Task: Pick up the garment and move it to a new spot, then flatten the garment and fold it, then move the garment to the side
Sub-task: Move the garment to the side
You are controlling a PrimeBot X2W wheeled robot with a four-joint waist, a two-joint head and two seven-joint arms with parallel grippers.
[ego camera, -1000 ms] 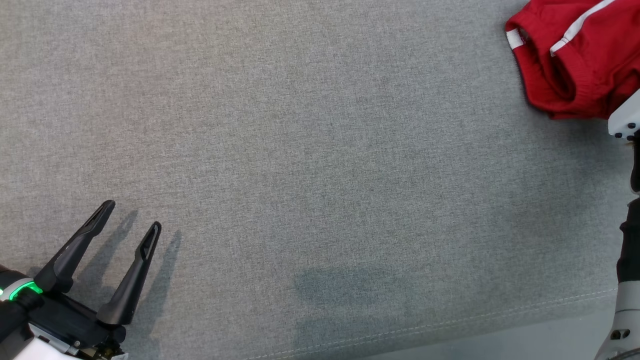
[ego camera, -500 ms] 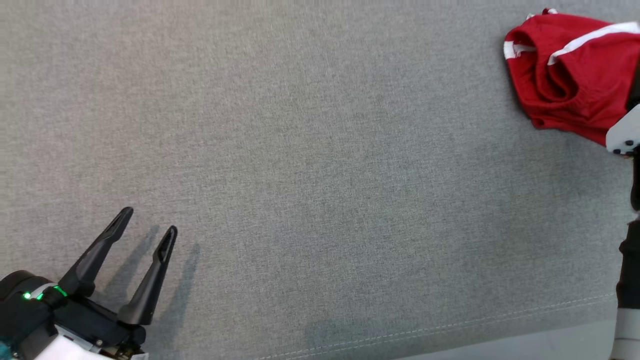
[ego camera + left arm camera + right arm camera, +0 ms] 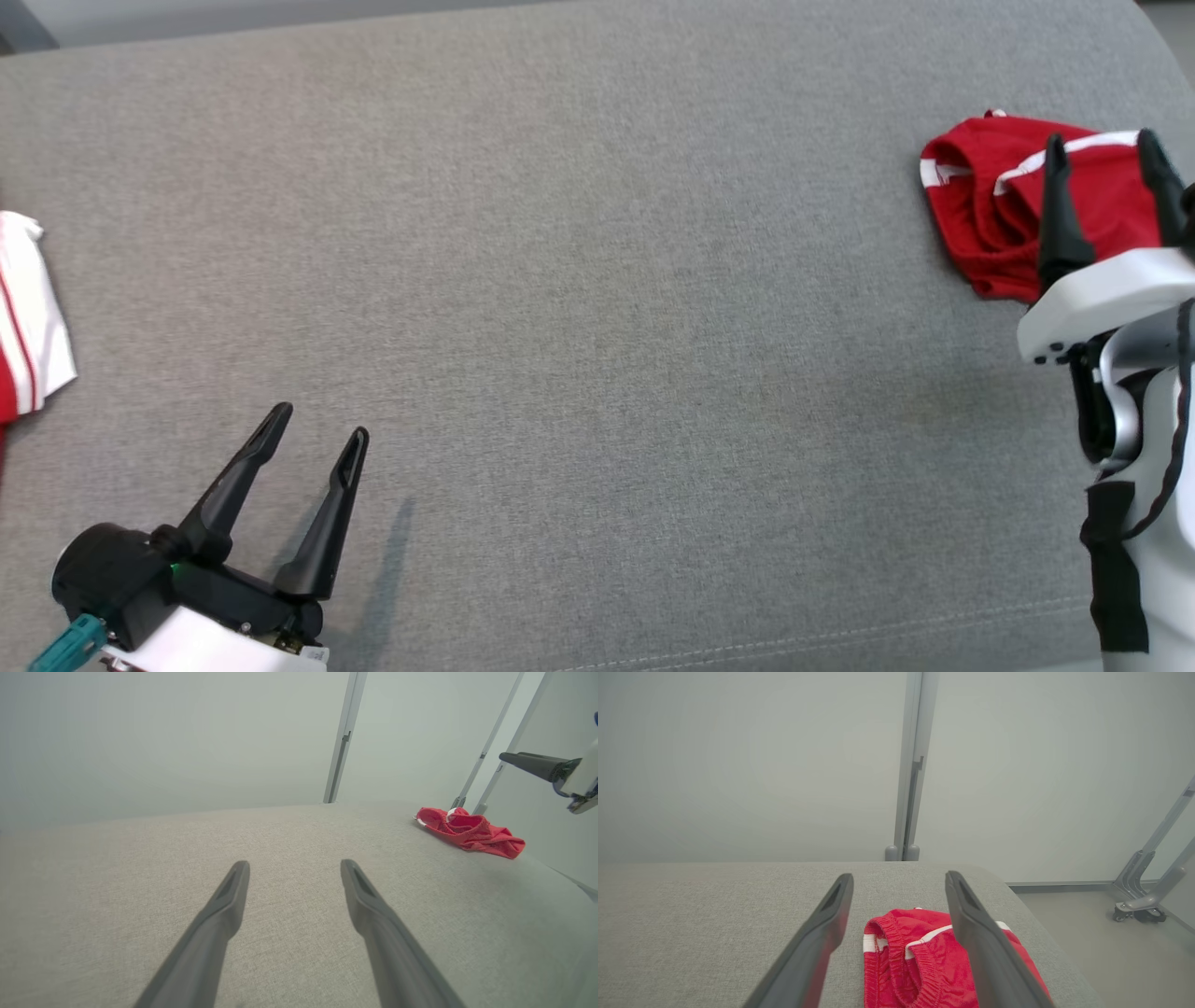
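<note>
The garment is red with white stripes and lies bunched near the far right end of the grey cushioned surface. It also appears in the left wrist view and the right wrist view. My right gripper stands open just on the near side of the garment, its fingers apart over the cloth with nothing between them. My left gripper is open and empty at the near left, far from the garment.
A red-and-white garment lies at the left edge of the surface. The surface rounds off just past the red garment. Beyond it are pale wall panels, a metal post and a wheeled frame on the floor.
The camera has moved, bringing the far edge and the red-and-white garment into view. The right gripper's fingers now show, open over the red garment. The left gripper stays open.
</note>
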